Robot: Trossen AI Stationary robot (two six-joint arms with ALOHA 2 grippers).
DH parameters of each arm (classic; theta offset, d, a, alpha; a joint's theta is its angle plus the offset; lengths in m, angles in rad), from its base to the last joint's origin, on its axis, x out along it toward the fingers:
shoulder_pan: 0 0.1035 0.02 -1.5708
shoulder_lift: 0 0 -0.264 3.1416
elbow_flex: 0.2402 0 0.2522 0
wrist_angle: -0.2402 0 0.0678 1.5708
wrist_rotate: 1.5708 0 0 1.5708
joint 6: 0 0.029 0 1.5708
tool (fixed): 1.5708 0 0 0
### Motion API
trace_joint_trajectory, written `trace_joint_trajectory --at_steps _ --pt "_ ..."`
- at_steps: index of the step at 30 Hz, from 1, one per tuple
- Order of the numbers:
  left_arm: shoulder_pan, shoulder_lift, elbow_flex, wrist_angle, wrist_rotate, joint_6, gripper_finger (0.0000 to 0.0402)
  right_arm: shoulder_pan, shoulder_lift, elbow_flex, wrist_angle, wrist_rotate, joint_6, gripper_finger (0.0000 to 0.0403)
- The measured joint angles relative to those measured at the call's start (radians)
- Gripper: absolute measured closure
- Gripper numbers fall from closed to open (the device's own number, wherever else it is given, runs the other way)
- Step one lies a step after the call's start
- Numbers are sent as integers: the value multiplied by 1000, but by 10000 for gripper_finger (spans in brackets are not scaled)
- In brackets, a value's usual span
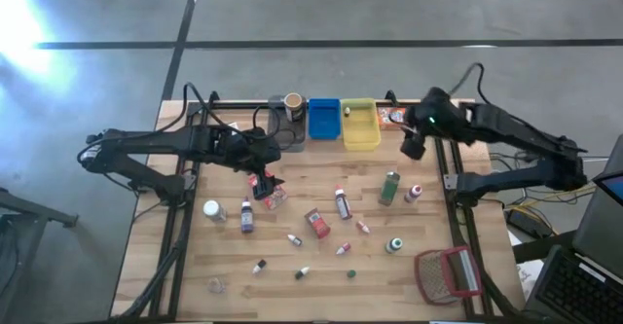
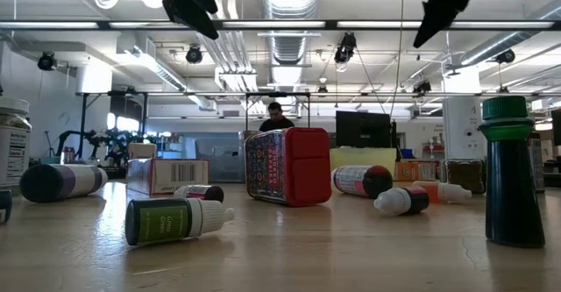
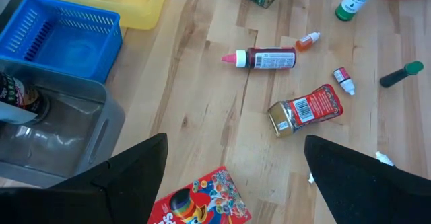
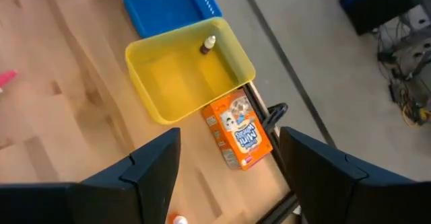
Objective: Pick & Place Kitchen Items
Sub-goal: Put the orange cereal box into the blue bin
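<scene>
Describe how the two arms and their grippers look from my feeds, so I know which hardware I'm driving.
Both arms are dark, jointed and slender with black cables trailing along them. The left gripper and right gripper each end in two broad, flat, matte black fingers. A small green light glows on the right arm.

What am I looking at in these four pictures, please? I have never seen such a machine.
It is a robot with two dark arms at a wooden table. One picture looks down from above, one looks level across the tabletop, and two come from cameras on the arms' wrists. The left tool hangs open over a colourful box, holding nothing. The right tool is open and empty near the yellow bin, beside which lies an orange box. Grey and blue bins stand next to it. Small bottles, a red packet and a green bottle lie scattered on the table.
</scene>
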Motion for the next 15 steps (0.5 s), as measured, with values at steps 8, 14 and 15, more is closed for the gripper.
trace_joint_trajectory --at_steps 8,14,15 --pt "0 0 0 0 0 0 46 -234 177 117 -69 -69 -167 139" --pt "0 0 0 0 0 0 46 -346 312 172 -123 -133 -236 128" --pt "0 0 0 0 0 0 46 -359 331 172 -136 -133 -253 127"
